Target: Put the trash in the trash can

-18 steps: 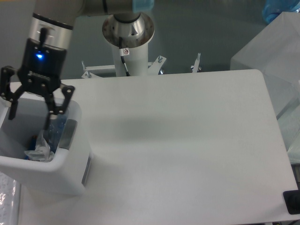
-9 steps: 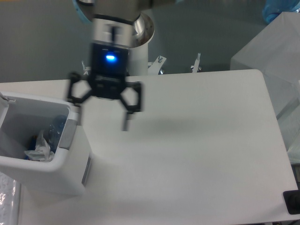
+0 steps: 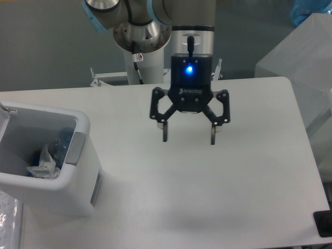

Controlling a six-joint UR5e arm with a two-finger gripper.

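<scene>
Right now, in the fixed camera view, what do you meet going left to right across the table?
White boxy plastic trash can holding the crushed clear plastic bottle with bluish cap and crumpled clear-white wrapper → open black two-finger gripper above the white table → small black object at the table's right edge.

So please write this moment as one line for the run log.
tool: open, empty, above table | bottle and wrapper: inside trash can
</scene>
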